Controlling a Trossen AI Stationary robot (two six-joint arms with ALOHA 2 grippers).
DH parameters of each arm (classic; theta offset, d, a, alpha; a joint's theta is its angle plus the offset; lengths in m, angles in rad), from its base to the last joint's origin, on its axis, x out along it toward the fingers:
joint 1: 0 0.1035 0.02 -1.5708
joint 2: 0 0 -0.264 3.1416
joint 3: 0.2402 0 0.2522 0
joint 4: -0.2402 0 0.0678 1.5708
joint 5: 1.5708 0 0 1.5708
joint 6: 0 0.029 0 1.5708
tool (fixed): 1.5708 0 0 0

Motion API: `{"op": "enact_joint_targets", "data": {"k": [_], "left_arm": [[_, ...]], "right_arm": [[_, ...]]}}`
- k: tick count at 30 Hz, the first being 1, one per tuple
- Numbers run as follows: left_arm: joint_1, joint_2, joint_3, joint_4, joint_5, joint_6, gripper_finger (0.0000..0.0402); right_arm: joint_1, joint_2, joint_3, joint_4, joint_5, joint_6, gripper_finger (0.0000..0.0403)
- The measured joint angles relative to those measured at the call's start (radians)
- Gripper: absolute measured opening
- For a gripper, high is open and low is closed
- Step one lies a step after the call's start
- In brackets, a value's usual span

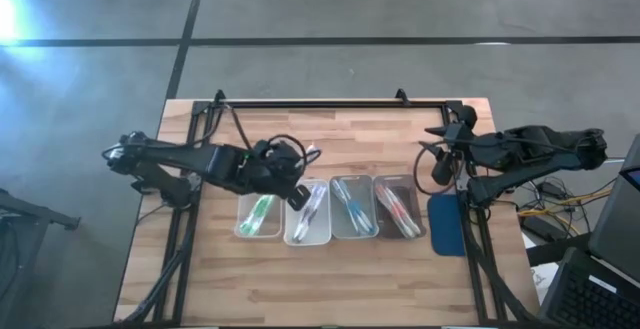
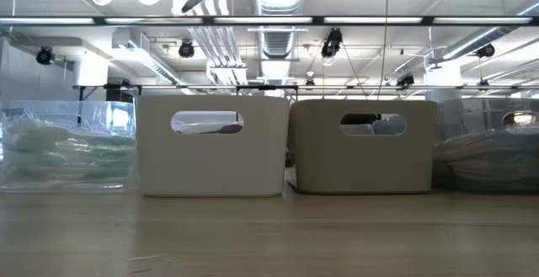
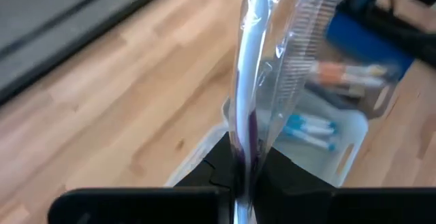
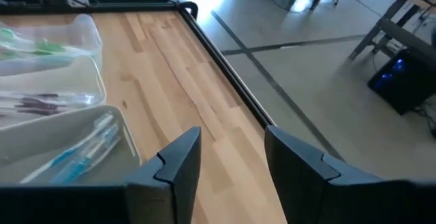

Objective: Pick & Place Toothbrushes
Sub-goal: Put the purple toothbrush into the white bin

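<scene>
Left gripper (image 1: 300, 195) is up over the middle of the bench (image 1: 330, 279), fingers (image 3: 218, 157) pinched tight on a purple wrapped toothbrush (image 3: 253, 81) that sticks up out of them, right above the second tray (image 1: 307, 216). Row of four clear trays runs along the bench: green toothbrushes (image 1: 260, 214) in the leftmost tray, purple in the second, blue ones (image 1: 352, 207) in the third, red-pink ones (image 1: 397, 209) in the fourth. Right gripper (image 1: 440, 131) hangs near the bench's right edge toward the far corner, fingers (image 4: 178, 161) spread apart, holding nothing
</scene>
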State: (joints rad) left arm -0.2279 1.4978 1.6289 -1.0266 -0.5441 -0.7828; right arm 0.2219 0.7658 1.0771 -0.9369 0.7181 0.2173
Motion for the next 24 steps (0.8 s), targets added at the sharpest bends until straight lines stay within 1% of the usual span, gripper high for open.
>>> {"op": "enact_joint_targets", "data": {"k": [4, 8, 12, 16, 19, 24], "left_arm": [[-0.002, 0.004, -0.049, 0.011, 0.045, -0.040, 0.0020], [0.011, 0.003, -0.093, 0.037, 0.090, -0.080, 0.0025], [0.036, 0.003, -0.137, 0.047, 0.147, -0.137, 0.0032], [0.056, 0.003, -0.184, 0.089, 0.214, -0.156, 0.0020], [0.061, 0.003, -0.220, 0.144, 0.236, -0.157, 0.0019], [0.074, 0.002, -0.256, 0.184, 0.261, -0.166, 0.0034]], "right_arm": [[-0.018, 0.000, 0.003, -0.010, -0.001, 0.001, 0.0150], [-0.029, 0.000, 0.003, -0.010, -0.003, 0.011, 0.0148], [-0.029, 0.000, 0.003, -0.010, -0.003, 0.012, 0.0155], [-0.029, 0.000, 0.003, -0.010, -0.004, 0.012, 0.0164], [-0.029, 0.001, 0.003, -0.010, -0.005, 0.012, 0.0168], [-0.029, 0.001, 0.003, -0.010, -0.008, 0.011, 0.0164]]}}
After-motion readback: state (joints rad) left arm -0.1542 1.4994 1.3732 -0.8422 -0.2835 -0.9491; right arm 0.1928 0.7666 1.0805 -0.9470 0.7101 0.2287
